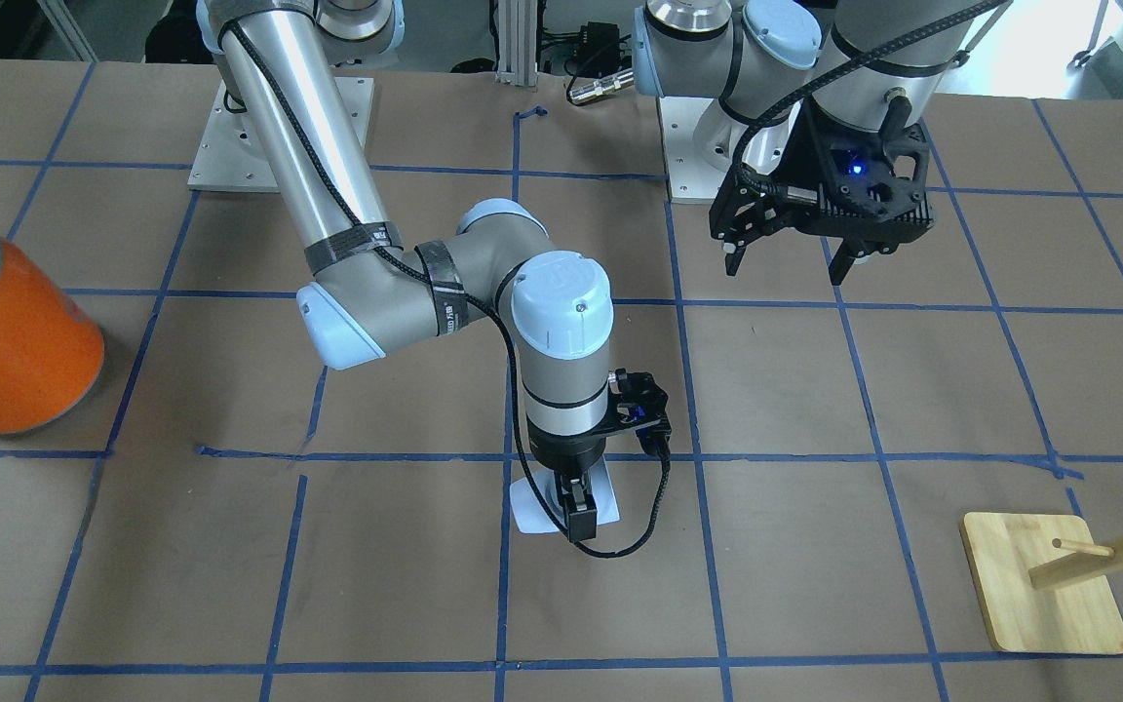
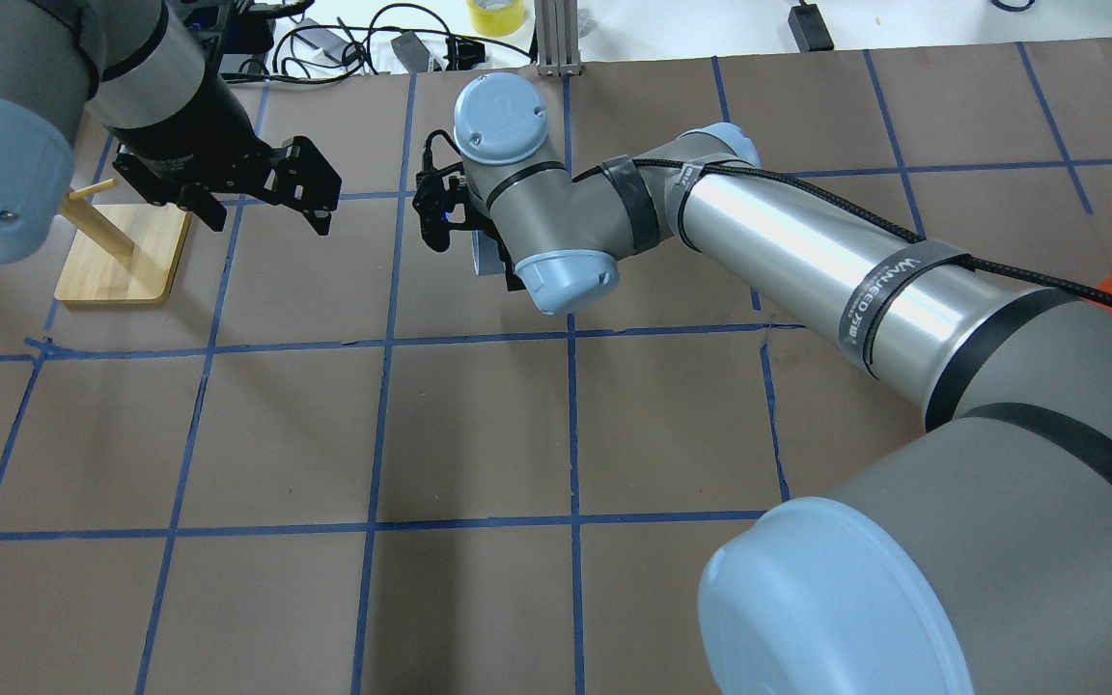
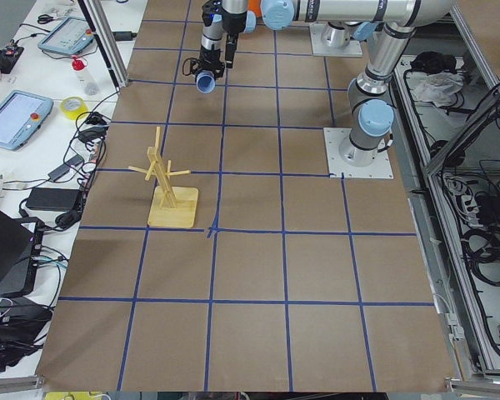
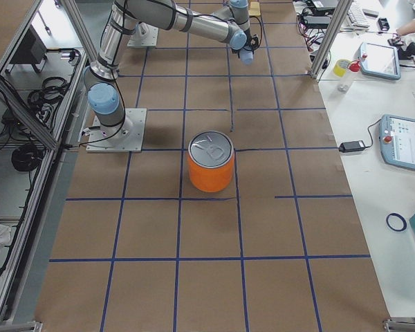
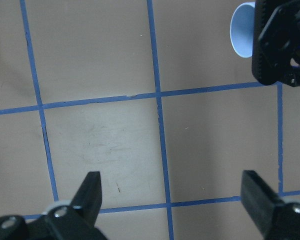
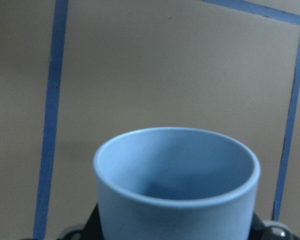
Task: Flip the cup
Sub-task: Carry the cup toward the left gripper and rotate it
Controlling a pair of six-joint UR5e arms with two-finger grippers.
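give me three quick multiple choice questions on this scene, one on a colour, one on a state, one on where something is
1. What colour are the tape lines on the table? A red, B blue, C yellow.
2. How is the left end effector? A open with nothing in it, B shut tight on an object, C out of every view.
3. Where is the cup? A in the left end effector, B held in the right end effector, C standing alone on the table.

Answers: 1 B, the grid lines are blue. 2 A, its fingers stand wide apart over bare table. 3 B, the front-facing view shows the right end effector clamped on it.
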